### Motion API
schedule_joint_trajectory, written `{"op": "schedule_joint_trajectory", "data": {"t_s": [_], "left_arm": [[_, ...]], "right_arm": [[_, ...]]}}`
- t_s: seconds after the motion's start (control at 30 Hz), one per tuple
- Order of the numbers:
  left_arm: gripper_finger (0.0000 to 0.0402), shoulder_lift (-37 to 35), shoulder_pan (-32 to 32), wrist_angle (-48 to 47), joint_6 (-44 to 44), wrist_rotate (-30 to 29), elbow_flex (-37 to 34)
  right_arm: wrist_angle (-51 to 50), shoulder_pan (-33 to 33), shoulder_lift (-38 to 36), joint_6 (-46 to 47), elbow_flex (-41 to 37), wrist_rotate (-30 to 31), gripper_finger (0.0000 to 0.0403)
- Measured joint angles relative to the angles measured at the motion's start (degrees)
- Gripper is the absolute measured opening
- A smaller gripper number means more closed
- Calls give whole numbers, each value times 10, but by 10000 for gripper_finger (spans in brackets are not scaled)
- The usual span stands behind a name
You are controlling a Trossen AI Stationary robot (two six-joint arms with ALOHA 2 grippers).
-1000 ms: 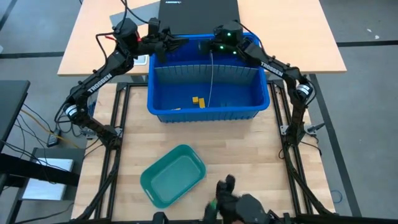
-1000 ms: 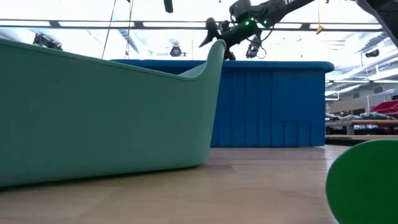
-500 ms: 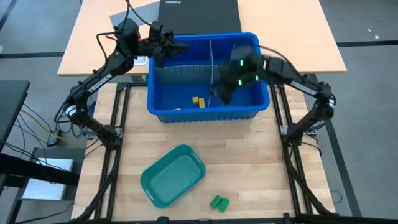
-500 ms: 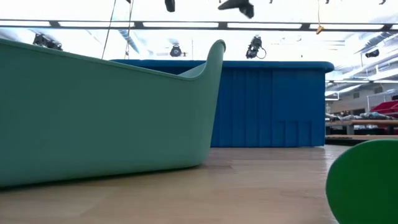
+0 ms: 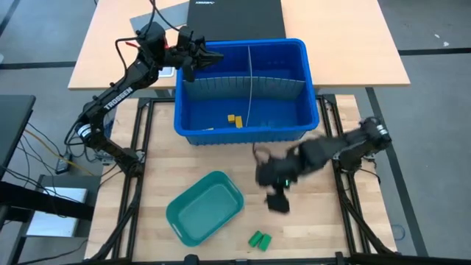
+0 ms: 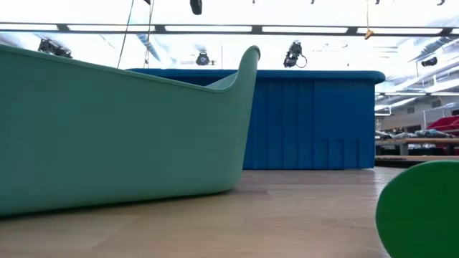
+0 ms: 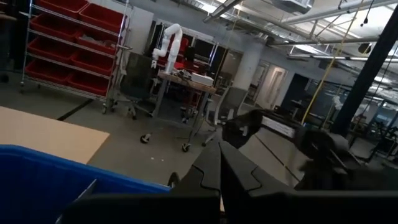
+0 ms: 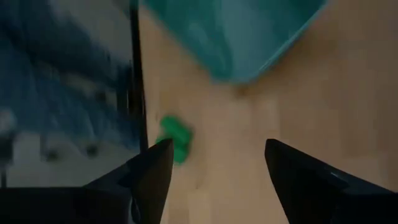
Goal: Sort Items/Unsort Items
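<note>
Wooden table (image 5: 309,228), R end effector (image 5: 277,200) spread wide over maybe 2 green blocks (image 5: 258,239), L end effector (image 5: 210,56) clenched.

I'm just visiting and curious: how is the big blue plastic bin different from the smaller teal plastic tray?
The deep blue plastic bin has straight, ribbed walls and square corners; the teal oblong plastic tray is smaller, smooth and rounded. The bin sits square to the table's far side; the tray lies slantwise nearer the front. The bin holds yellow blocks; the tray looks empty. Both are open-topped containers.
</note>
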Motion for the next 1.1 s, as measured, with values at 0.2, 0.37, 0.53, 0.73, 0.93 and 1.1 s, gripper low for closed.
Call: {"op": "schedule_joint_trajectory", "data": {"t_s": [0.2,0.37,0.53,0.73,0.93,1.1], "left_arm": [[1,0,8,-7,4,6,0],[1,0,11,-4,2,7,0],[1,0,11,-5,-4,7,0],[1,0,11,-5,-9,8,0],[1,0,11,-5,-11,9,0],[1,0,11,-5,-11,10,0]], "right_arm": [[-1,91,84,-36,-3,-3,273],[35,135,149,-83,-3,-4,278],[104,169,206,-139,-3,-4,275],[181,196,261,-176,-3,-5,276],[180,197,302,-195,-3,14,269],[190,188,309,-196,-5,18,263]]}}
